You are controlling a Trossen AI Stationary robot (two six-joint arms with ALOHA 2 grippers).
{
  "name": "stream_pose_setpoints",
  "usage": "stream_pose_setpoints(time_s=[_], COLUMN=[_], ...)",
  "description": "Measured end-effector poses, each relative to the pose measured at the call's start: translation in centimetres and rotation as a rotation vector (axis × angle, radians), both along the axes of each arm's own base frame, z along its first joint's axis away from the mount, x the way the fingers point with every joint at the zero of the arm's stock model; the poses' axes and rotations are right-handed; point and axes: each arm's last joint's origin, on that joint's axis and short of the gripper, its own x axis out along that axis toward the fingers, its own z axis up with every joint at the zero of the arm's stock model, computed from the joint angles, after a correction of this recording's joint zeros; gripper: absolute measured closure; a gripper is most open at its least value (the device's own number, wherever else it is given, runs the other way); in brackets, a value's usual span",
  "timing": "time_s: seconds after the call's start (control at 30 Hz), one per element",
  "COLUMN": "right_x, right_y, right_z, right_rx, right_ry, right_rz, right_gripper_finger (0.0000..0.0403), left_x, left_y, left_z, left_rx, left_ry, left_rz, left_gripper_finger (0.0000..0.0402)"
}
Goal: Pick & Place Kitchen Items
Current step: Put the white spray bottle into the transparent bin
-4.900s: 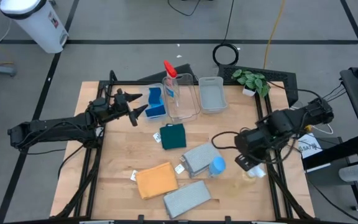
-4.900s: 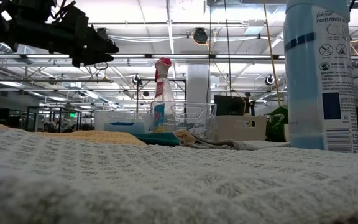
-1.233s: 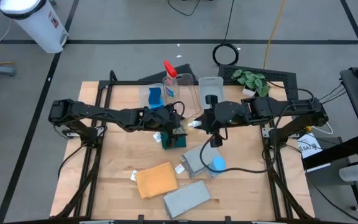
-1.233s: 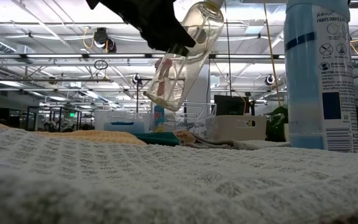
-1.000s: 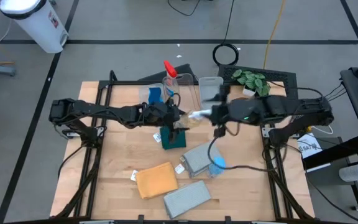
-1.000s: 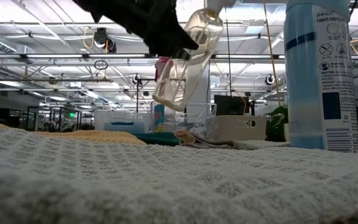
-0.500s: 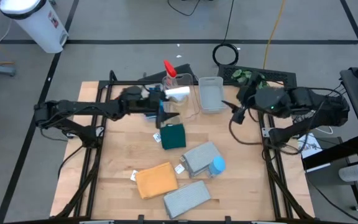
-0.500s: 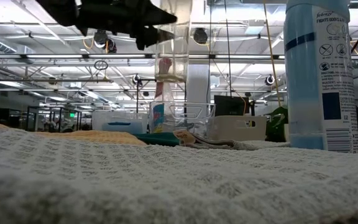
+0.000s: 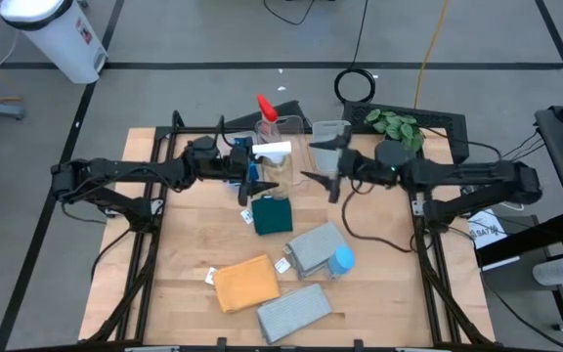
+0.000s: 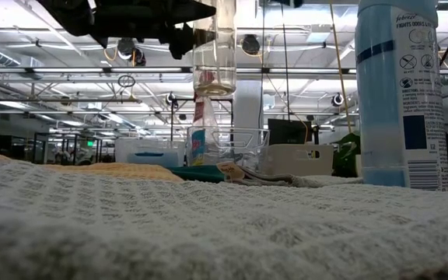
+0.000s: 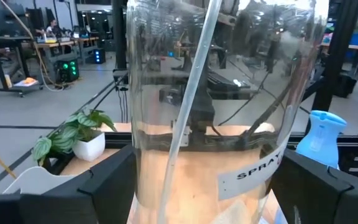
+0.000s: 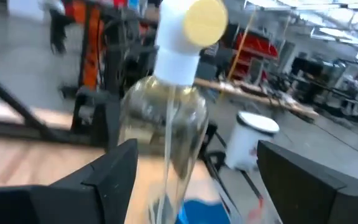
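Note:
A clear spray bottle with a white top [image 9: 274,149] hangs upright above the table's far middle, next to the clear bins; the low view shows its body [image 10: 214,54] high up. My left gripper [image 9: 260,166] is shut on it, reaching in from the table's left. My right gripper [image 9: 313,163] stands open just to the right of the bottle and points at it without touching. The right wrist view shows the bottle's white top [image 12: 179,37] ahead of the open fingers. A red-topped spray bottle [image 9: 265,108] stands in the clear bin [image 9: 299,174]. My left gripper pinches the clear body of the spray bottle [image 11: 222,124] between its two fingers [image 11: 86,193], one on each side. The fingers come level from the table's left. The bottle stands upright in the hold, lifted clear, its bottom [image 10: 214,87] well above the table.
A second clear bin [image 9: 332,149] and a plant [image 9: 394,125] are at the far right. A dark-green cloth [image 9: 274,215], a grey cloth [image 9: 311,249] with a blue-topped bottle [image 9: 341,260], an orange cloth [image 9: 245,284] and another grey cloth [image 9: 294,311] lie toward the near edge.
My left gripper has carried the bottle toward the far edge and turned it from tilted to upright. My right gripper has drawn away from the bottle toward the table's right edge, then come back close beside it.

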Motion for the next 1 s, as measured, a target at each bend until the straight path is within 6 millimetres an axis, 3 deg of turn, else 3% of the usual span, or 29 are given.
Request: stream_pose_setpoints(time_s=[0.27, 0.63, 0.77, 0.93, 1.0], right_x=[3.1, 7.7, 8.0, 7.9, 7.9], right_y=[-3.9, -5.2, -5.3, -5.3, -5.2], right_z=[0.0, 0.1, 0.1, 0.1, 0.1], right_rx=[0.150, 0.168, 0.164, 0.147, 0.126], right_ry=[-0.107, -0.111, -0.110, -0.104, -0.096], right_rz=[0.224, 0.303, 0.305, 0.302, 0.318], right_gripper_finger=[0.0110, 0.0118, 0.0165, 0.0291, 0.0299], left_x=[0.0, 0.1, 0.1, 0.1, 0.1], left_y=[0.0, 0.2, 0.2, 0.4, 0.4], left_z=[-0.1, -0.6, -0.7, -0.7, -0.7], left_rx=[0.001, 0.013, 0.013, 0.018, 0.032], left_ry=[0.010, 0.047, 0.058, 0.062, 0.062], left_rz=[-0.002, 0.031, 0.042, 0.103, 0.129], left_gripper_finger=[0.0090, 0.0090, 0.0090, 0.0090, 0.0090])
